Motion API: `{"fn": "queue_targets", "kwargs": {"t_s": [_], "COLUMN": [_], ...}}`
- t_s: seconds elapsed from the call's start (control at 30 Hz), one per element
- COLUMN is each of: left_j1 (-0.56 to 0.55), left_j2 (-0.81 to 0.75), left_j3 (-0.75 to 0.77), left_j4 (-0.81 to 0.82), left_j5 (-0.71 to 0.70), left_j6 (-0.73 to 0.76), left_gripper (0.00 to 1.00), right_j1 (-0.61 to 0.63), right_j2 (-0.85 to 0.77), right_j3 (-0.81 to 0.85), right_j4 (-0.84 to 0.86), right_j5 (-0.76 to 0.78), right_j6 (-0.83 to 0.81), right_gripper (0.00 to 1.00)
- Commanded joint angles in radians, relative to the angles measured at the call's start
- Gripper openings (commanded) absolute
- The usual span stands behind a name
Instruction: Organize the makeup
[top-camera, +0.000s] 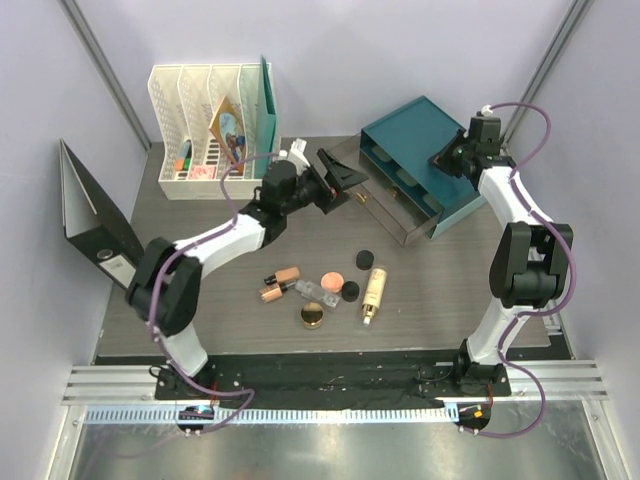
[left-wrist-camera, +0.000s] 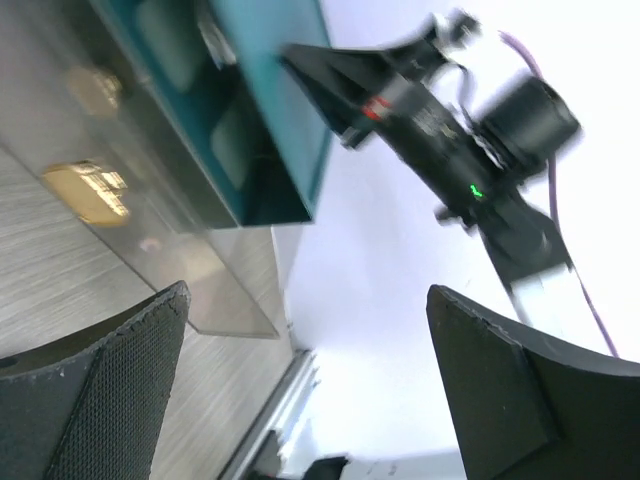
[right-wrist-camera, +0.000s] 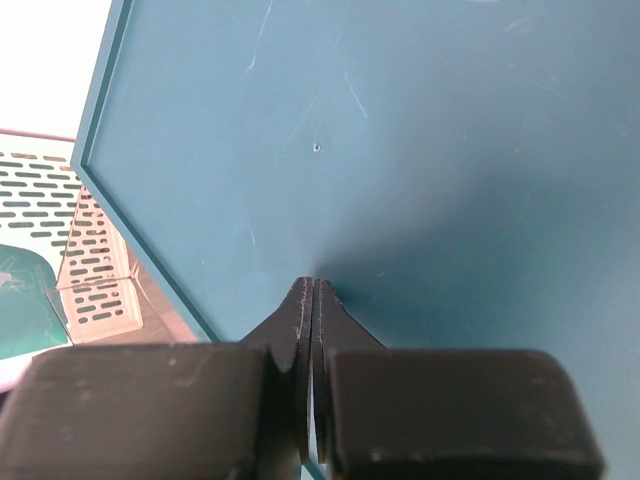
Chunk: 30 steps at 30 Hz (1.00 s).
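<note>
Surface: dark wood-grain table (top-camera: 440, 300) between pale lilac walls, with the teal drawer unit (top-camera: 425, 135) at its far right as the landmark.
Left hand: the left gripper (top-camera: 345, 180) hangs spread wide and empty, just left of the unit, higher than its clear drawer (top-camera: 390, 215).
Right hand: the right gripper (right-wrist-camera: 312, 292) has its fingers pressed together on nothing, with the tip resting on the unit's top panel, probably to brace it.
Drawer: it stands pulled out from the unit toward the near left; I cannot tell whether anything lies inside.
Risk, unit: if the right arm lifts or slips, the unit may slide or tip when the drawer is touched.
Risk, drawer: the wide left jaws are close to the drawer's front lip, so a low swing could knock it shut or askew.
Risk, pick: the makeup (top-camera: 320, 290) is bunched tight, so a grasp on one piece may nudge a neighbour, and the round pieces would probably roll.
Makeup: all of it lies loose on the table, near and left of the unit and well apart from both grippers. There are black pots (top-camera: 364, 259), a coral compact (top-camera: 333, 275), peach tubes (top-camera: 283, 275), a clear glass bottle (top-camera: 318, 293), a beige gold-capped bottle (top-camera: 373, 290) lying flat, and a gold jar (top-camera: 312, 316) toward the table's front edge.
Bystanders: a white file organizer (top-camera: 205, 130) and a black binder (top-camera: 90, 215) stand far left of the unit.
</note>
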Motion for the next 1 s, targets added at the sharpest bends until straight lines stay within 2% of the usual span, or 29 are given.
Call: {"fn": "queue_targets", "kwargs": {"t_s": [0.0, 0.07, 0.13, 0.17, 0.2, 0.27, 0.3, 0.43, 0.67, 0.97], "left_j1": [-0.017, -0.038, -0.081, -0.100, -0.118, -0.176, -0.204, -0.331, -0.471, -0.505], "left_j2": [-0.117, -0.156, -0.160, -0.144, -0.122, -0.064, -0.047, 0.047, 0.217, 0.304], "left_j3": [0.084, 0.122, 0.197, 0.272, 0.309, 0.397, 0.417, 0.488, 0.581, 0.569], "left_j4": [-0.312, -0.567, -0.714, -0.921, -0.998, -1.182, -1.222, -1.299, -1.362, -1.295], "left_j5": [0.069, 0.050, -0.005, -0.047, -0.115, -0.170, -0.225, -0.278, -0.316, -0.327], "left_j6": [0.281, 0.383, 0.528, 0.567, 0.645, 0.699, 0.735, 0.780, 0.845, 0.851], "left_gripper": [1.00, 1.00, 1.00, 1.00, 1.00, 1.00, 1.00, 1.00, 1.00, 1.00], "right_j1": [0.001, 0.001, 0.001, 0.001, 0.001, 0.001, 0.001, 0.001, 0.001, 0.001], "right_j2": [-0.017, -0.023, -0.032, -0.034, -0.035, -0.043, -0.045, -0.046, -0.042, -0.051], "right_j3": [-0.046, -0.055, -0.060, -0.063, -0.066, -0.072, -0.075, -0.089, -0.106, -0.132], "right_j4": [-0.099, -0.099, -0.099, -0.097, -0.099, -0.099, -0.099, -0.100, -0.099, -0.091], "right_j5": [-0.003, 0.001, 0.000, 0.000, -0.003, 0.003, 0.003, 0.003, -0.014, -0.030], "right_j6": [-0.012, -0.014, -0.015, -0.017, -0.017, -0.029, -0.034, -0.043, -0.038, -0.037], "right_gripper": [0.01, 0.01, 0.01, 0.01, 0.01, 0.01, 0.01, 0.01, 0.01, 0.01]}}
